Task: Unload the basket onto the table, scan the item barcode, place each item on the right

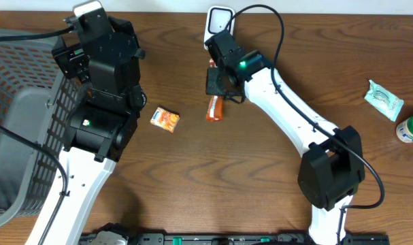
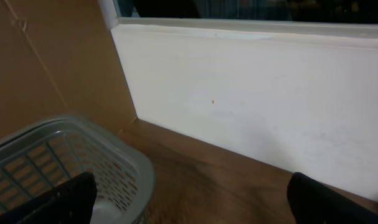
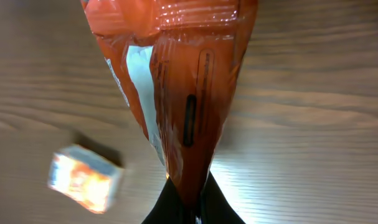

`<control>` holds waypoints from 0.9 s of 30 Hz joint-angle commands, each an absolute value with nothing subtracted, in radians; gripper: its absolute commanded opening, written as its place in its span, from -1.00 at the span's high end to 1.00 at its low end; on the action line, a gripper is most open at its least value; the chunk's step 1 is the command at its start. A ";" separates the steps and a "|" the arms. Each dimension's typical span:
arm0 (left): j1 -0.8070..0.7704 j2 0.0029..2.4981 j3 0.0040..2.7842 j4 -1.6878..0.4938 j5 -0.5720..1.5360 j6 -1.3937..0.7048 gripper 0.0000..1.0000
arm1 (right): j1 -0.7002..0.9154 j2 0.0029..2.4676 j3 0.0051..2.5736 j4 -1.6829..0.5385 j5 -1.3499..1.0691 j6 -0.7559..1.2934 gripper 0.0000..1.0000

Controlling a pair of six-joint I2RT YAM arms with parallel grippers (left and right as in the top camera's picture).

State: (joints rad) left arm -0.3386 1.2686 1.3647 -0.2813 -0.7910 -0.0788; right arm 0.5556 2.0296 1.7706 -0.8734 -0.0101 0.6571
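Much bare brown worktop (image 1: 213, 184) is seen in front. Midway, an orange packet (image 3: 189, 93) is pinched by the closed right fingers (image 3: 223, 214), near a small box (image 1: 165, 119). Farther, the left fingers (image 2: 326, 202) are wide open beside a grey basket (image 2: 132, 168) at the left edge, a white wall (image 2: 269, 93) behind.

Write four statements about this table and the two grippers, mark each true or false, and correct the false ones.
1. The right gripper is shut on an orange packet. True.
2. The left gripper is shut on the small box. False: its jaws are open and hold nothing; the small box lies on the table.
3. A grey basket stands at the left side of the overhead view. True.
4. The pale green packet lies inside the basket. False: it lies on the table at the far right.
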 commanded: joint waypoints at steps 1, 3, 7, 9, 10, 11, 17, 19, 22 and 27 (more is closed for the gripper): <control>-0.338 1.274 1.359 -0.283 -0.794 -0.088 -0.96 | 0.507 2.008 1.780 -0.852 -0.161 0.797 0.97; -0.338 1.274 1.359 -0.284 -0.794 -0.088 -0.96 | 0.482 2.002 1.780 -0.848 -0.204 0.826 0.97; -0.338 1.274 1.359 -0.291 -0.794 -0.088 -0.96 | 0.431 1.986 1.780 -0.847 -0.271 0.805 0.97; -0.338 1.274 1.359 -0.291 -0.794 -0.088 -0.95 | 0.401 1.973 1.780 -0.846 -0.325 0.768 0.97; -0.338 1.274 1.359 -0.292 -0.794 -0.088 -0.96 | 0.384 1.966 1.780 -0.844 -0.363 0.740 0.97; -0.338 1.274 1.359 -0.296 -0.794 -0.088 -0.95 | 0.368 1.959 1.780 -0.839 -0.403 0.710 0.97; -0.338 1.274 1.359 -0.300 -0.794 -0.088 -0.95 | 0.271 1.924 1.780 -0.828 -0.657 0.559 0.97; -0.338 1.274 1.359 -0.300 -0.794 -0.088 -0.96 | 0.252 1.920 1.780 -0.860 -0.682 0.530 0.98; -0.338 1.274 1.359 -0.300 -0.794 -0.088 -0.96 | 0.243 1.920 1.780 -0.911 -0.683 0.488 0.97; -0.338 1.274 1.359 -0.300 -0.794 -0.088 -0.95 | 0.257 1.918 1.780 -0.985 -0.683 0.447 0.97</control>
